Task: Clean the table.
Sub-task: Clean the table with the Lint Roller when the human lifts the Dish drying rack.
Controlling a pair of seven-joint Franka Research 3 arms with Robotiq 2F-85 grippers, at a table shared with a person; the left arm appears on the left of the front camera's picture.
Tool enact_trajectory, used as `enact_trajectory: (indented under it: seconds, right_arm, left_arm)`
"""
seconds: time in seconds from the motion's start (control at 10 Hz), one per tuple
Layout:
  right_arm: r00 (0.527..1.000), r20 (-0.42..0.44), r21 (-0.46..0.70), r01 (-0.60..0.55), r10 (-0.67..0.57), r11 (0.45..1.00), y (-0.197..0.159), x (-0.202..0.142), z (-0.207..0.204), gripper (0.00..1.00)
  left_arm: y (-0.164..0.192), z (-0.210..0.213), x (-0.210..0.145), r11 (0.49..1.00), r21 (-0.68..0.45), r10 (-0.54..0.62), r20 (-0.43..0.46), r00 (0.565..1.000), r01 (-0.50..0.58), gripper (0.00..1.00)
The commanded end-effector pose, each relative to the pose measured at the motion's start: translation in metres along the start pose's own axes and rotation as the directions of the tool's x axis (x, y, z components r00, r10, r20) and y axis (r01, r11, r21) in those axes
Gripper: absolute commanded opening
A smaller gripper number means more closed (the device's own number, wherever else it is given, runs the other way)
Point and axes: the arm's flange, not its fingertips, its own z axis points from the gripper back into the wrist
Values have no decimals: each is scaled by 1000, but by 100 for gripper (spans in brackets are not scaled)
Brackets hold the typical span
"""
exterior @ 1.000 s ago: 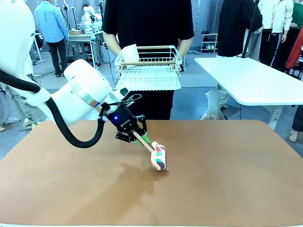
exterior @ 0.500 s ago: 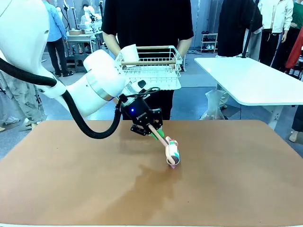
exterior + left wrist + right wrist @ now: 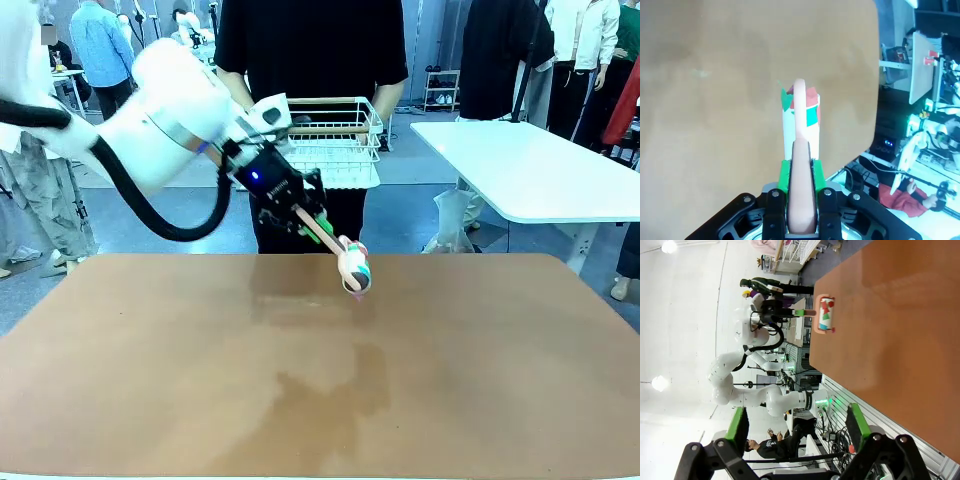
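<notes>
The table (image 3: 470,390) is a reddish-brown top with a faint darker smear near its middle. My left gripper (image 3: 303,216) is shut on the pink handle of a small roller (image 3: 355,268), whose white head bears red and green shapes. The roller hangs in the air above the table's far edge. In the left wrist view the green pads (image 3: 785,172) clamp the handle, and the roller head (image 3: 801,112) points out over the table (image 3: 715,75). My right gripper (image 3: 799,432) stands open, off the table's side, and looks across at the roller (image 3: 826,314).
A person stands at the far side holding a white wire basket (image 3: 335,140) with a white cup (image 3: 272,113) in it, just behind the roller. A smaller white table (image 3: 530,165) stands at the back right.
My left arm has lifted the roller off the middle of the table and carried it up and away toward the far edge. The grip on the handle is unchanged.
</notes>
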Motion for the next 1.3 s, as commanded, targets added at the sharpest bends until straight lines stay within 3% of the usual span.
enact_trajectory:
  seconds: [0.0, 0.5, 0.7, 0.9, 1.2]
  right_arm:
    - [1000, 4, 9, -5, 5, 1000, 4, -1, 0, 100]
    - [1000, 4, 9, -5, 5, 1000, 4, -1, 0, 100]
    - [1000, 4, 9, -5, 5, 1000, 4, -1, 0, 100]
    - [1000, 4, 9, -5, 5, 1000, 4, -1, 0, 100]
    - [1000, 4, 9, -5, 5, 1000, 4, -1, 0, 100]
  left_arm:
    - [25, 42, -14, 998, -20, -59, -22, 998, 58, 21]
    - [97, 133, -9, 986, 111, -132, 89, 987, 122, 21]
    - [130, 166, -5, 983, 164, -102, 148, 984, 77, 21]
    - [160, 193, -5, 963, 263, -98, 137, 986, 60, 21]
    - [179, 221, 0, 952, 307, -67, 181, 981, 8, 21]
